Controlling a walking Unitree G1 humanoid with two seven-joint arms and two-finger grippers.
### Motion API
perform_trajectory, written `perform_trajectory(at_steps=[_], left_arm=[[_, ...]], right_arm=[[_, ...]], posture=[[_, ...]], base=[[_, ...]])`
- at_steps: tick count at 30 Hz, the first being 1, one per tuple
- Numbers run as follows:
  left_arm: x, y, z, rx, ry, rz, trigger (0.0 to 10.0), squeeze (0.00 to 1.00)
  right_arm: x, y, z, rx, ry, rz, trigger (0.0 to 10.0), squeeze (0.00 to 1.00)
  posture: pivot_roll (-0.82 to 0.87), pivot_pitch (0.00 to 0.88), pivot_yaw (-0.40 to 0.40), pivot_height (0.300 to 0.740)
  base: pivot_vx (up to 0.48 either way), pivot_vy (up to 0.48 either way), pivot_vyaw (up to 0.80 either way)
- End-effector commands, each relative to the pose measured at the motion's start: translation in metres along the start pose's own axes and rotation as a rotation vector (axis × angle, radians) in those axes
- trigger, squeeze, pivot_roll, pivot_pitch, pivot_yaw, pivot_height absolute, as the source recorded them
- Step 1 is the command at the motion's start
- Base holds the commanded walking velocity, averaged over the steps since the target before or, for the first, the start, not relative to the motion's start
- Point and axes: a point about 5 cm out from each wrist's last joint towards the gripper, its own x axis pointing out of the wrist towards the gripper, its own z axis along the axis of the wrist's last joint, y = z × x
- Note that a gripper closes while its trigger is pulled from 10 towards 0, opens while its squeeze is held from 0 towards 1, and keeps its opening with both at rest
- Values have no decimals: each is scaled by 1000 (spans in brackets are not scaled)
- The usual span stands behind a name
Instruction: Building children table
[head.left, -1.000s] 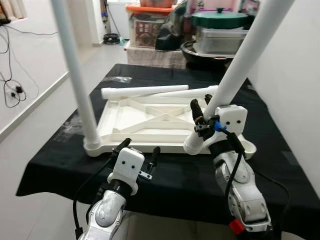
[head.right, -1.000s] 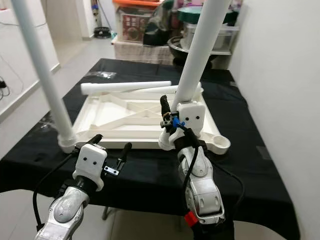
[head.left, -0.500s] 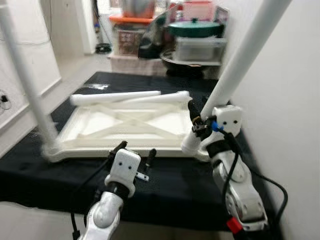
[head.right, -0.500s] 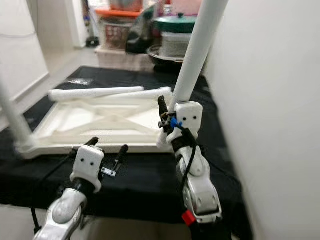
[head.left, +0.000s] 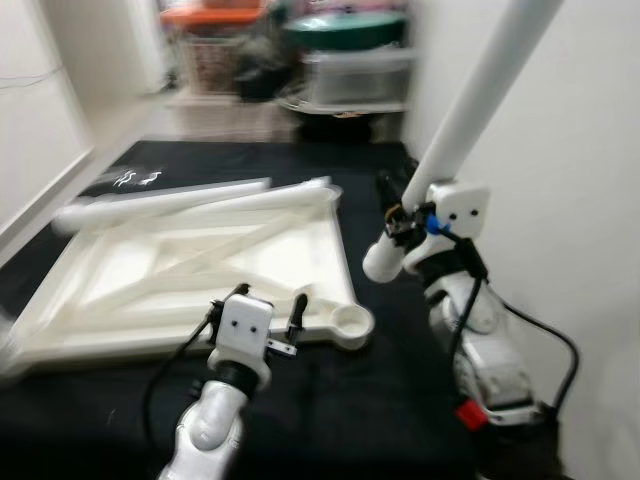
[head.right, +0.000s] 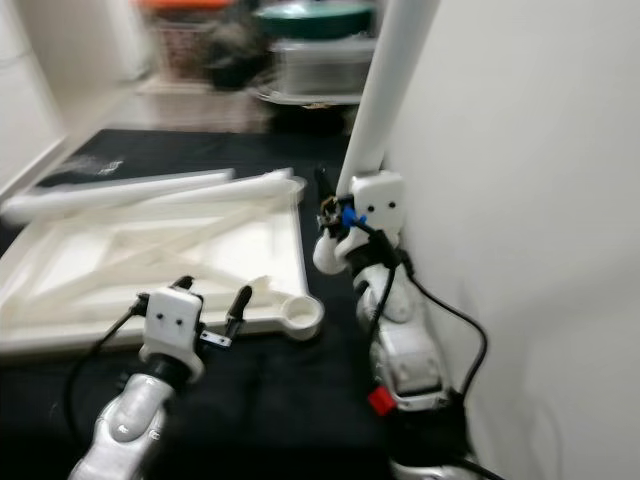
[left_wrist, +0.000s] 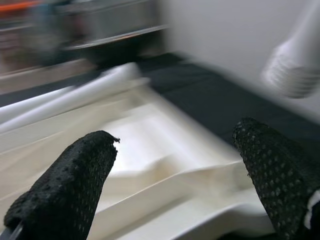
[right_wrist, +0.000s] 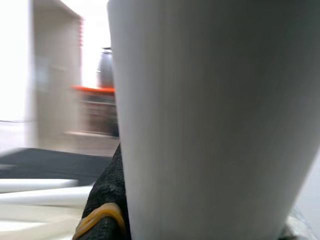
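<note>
White plastic makes up the upturned tabletop, which lies underside up on a black cloth and serves as the landmark for everything else. Its crossed ribs face the ceiling, and a round leg socket sits open at its near corner on the robot's right. Two loose table legs lie side by side along the tabletop's far edge, touching it.

Off that right-hand edge, above the cloth, the right gripper is clamped around a long white leg, its black fingers pressed against the tube. The leg stands tilted, rising up and away to the right, and its rounded lower end hangs clear of the tabletop, near the socket but apart from it.

At the tabletop's near edge, just beside the open socket, the left gripper hovers with its jaws spread wide and nothing between them; its two textured fingertips frame the near rim.

Beyond the far edge, blurred storage boxes and a green-lidded pot are stacked on a cloth-covered stand, and a pale wall runs along the right of the cloth.
</note>
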Motion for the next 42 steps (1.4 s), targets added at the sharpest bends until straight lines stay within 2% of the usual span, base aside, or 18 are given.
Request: perform_trajectory(at_steps=[1,6,8,10,11,12,13,16,19,22,25,27,29,34,37,42], left_arm=[[-4,4,-7,6,34,12,10000,0],[-4,3,-7,1,35,13,10000,0],[-5,1,-8,-9,46,5,10000,0],[-5,1,-8,-9,46,5,10000,0],[-6,0,-8,-18,54,-6,10000,0],[-6,0,-8,-18,54,-6,10000,0],[-8,-4,-9,-32,65,-34,10000,0],[-11,-7,-8,-44,68,-57,10000,0],[-16,-9,-8,-63,80,-85,10000,0],[-19,-10,-8,-69,87,-101,10000,0],[-23,-10,-9,-71,101,-114,10000,0],[-24,-9,-9,-78,105,-116,10000,0],[-26,-9,-10,-81,118,-124,10000,0],[-26,-8,-9,-80,123,-126,10000,0],[-26,-7,-9,-78,128,-126,10000,0],[-30,-2,-8,-55,131,-124,10000,0]], right_arm=[[4,11,2,38,-19,61,10000,0],[12,10,3,53,-19,106,10000,0],[26,8,-1,96,24,263,10000,0],[26,8,-1,96,24,263,10000,0],[33,6,-7,98,56,319,10000,0],[33,6,-7,98,56,319,10000,0],[42,0,-16,101,109,354,10000,0],[47,-5,-21,106,136,379,10000,0],[55,-15,-26,180,195,453,10000,0],[58,-22,-26,178,205,503,10000,0],[61,-36,-18,222,194,620,10000,0],[62,-39,-15,227,181,648,10000,0],[64,-41,-9,266,184,741,10000,0],[60,-37,-13,231,245,854,10000,0],[49,-25,-24,211,302,1009,10000,0],[43,-16,-31,222,329,1086,10000,0]], posture=[[14,6,-36,740],[20,1,-42,740],[18,0,-43,740],[18,0,-43,740],[18,0,-43,740],[18,0,-43,740],[24,3,-45,740],[36,9,-54,740],[42,19,-54,740],[48,26,-57,740],[57,38,-56,740],[57,39,-55,740],[61,47,-52,740],[62,49,-45,740],[68,51,-44,740],[71,55,-43,740]], base=[[0,0,0],[0,0,0],[0,0,0],[0,0,0],[0,0,0],[0,0,0],[0,0,0],[0,0,0],[0,0,0],[0,0,0],[0,0,0],[0,0,0],[0,0,0],[0,0,0],[0,0,0],[0,0,0]])
